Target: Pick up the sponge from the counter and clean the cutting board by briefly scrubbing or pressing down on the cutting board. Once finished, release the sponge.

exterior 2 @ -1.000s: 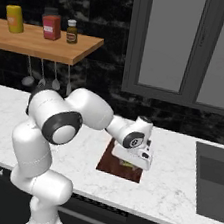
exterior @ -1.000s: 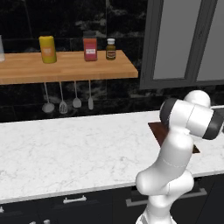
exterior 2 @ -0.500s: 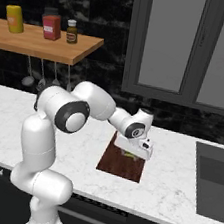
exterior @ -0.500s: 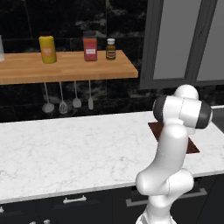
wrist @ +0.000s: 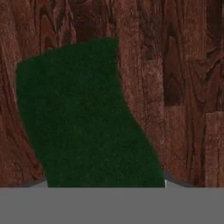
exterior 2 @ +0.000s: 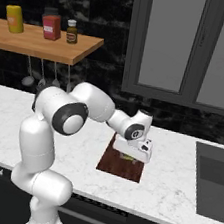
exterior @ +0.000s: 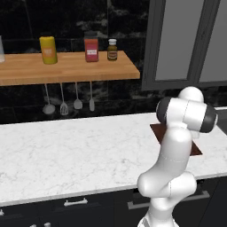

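A long white marble tabletop (exterior 2: pixel 188 160) runs across a dark kitchen, with a wooden shelf (exterior: pixel 66 68) of jars on the wall above and utensils hanging beneath it. A white robot arm (exterior 2: pixel 70 116) reaches from the foreground out over the tabletop, its hand bent downward.

A flat reddish-brown cutting board (exterior 2: pixel 121 166) lies on the tabletop, placed close enough to the front edge for the arm to press down on it. In the left base view the arm covers most of the board.

The gripper (exterior 2: pixel 130 158) hangs low over the middle of the board, pointing straight down, a pose that suits scrubbing. A sliver of yellow-green shows beneath the hand in the right base view.

In the hand view, the dark green sponge (wrist: pixel 87 118) sits directly ahead against the wood grain of the board, so it appears held between the jaws. The jaws stand partly apart, seemingly clamped on the sponge, and whether it presses on the board cannot be told.
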